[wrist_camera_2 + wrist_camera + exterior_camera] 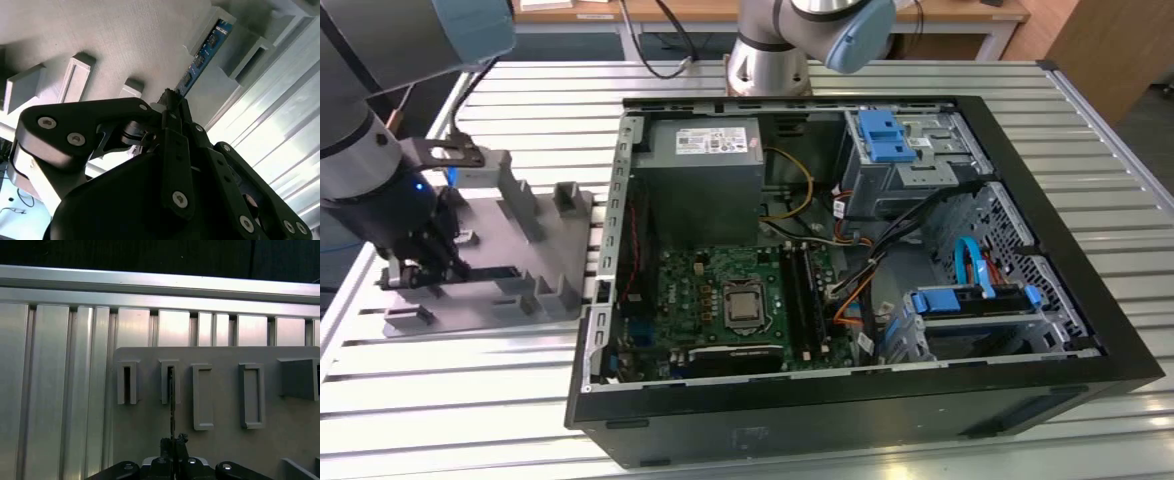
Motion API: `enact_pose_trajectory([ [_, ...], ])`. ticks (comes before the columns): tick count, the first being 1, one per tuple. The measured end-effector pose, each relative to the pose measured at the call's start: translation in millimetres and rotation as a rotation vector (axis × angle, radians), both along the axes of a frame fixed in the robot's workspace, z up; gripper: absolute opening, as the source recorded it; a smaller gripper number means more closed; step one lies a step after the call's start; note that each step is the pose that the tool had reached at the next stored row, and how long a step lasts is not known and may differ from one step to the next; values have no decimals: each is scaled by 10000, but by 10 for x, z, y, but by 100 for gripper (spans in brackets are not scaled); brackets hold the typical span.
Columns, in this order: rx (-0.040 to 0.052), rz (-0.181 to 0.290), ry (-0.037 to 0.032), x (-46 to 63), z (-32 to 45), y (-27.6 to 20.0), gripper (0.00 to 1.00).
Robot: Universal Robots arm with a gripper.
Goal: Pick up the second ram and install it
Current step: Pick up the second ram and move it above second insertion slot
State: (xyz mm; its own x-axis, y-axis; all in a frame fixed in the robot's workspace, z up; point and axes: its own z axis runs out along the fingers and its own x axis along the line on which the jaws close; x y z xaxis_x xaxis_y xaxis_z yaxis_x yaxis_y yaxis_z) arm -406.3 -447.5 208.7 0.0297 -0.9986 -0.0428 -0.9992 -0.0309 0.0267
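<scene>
Pinching the second ram at the holder

Second ram stands on edge in the grey slotted holder, one end clamped between the hand's fingertips. The holder rests on the slatted desk, at the exterior view's left of the open computer case.

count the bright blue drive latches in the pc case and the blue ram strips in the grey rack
bright blue plastic drive latches: 2
thin blue circuit-board ram strip in the grey plastic rack: 1
total: 3

My exterior view looks down on the computer case and grey holder; both wrist views sit close over that holder, shared by all three.
</scene>
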Motion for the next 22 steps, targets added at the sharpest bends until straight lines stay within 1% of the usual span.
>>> enact_pose_trajectory([
  [5, 2, 0, -2, 0, 228, 0, 14],
  [7, 2, 0, -2, 0, 306, 0, 14],
  [17, 2, 0, -2, 0, 561, 0, 14],
  [22, 2, 0, -2, 0, 675, 0, 14],
])
